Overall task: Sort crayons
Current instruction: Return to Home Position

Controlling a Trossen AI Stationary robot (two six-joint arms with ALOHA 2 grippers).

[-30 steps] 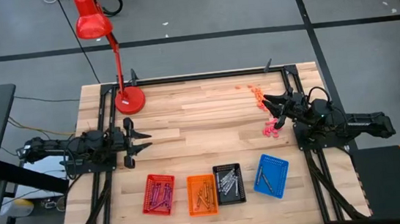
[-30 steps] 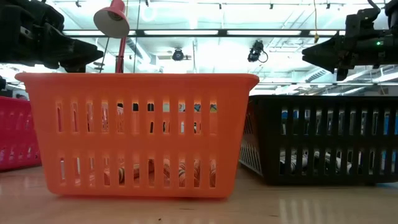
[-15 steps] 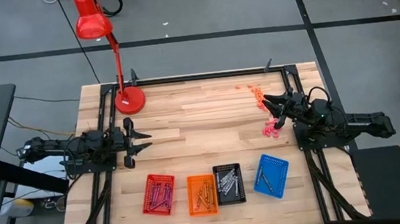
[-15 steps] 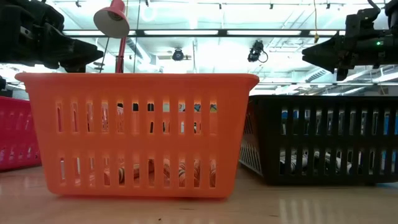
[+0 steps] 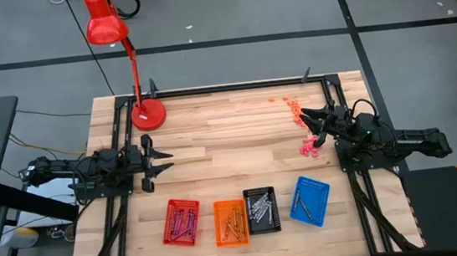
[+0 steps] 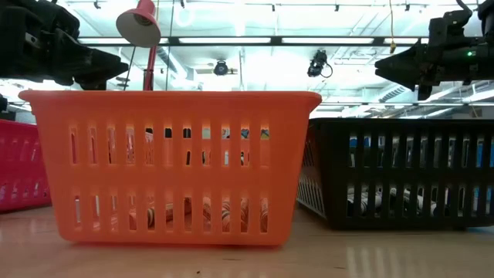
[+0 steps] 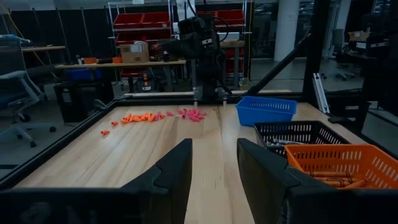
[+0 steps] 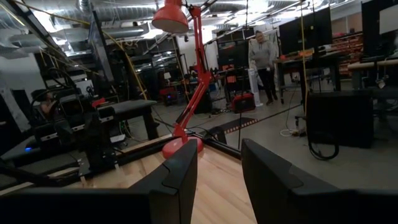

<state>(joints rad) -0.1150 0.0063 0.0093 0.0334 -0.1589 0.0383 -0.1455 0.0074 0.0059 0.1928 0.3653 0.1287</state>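
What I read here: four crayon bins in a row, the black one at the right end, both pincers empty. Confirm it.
Wrong on one point: the high view shows the blue bin at the right end; the black bin stands second from the right. The left pincer and right pincer are indeed empty.
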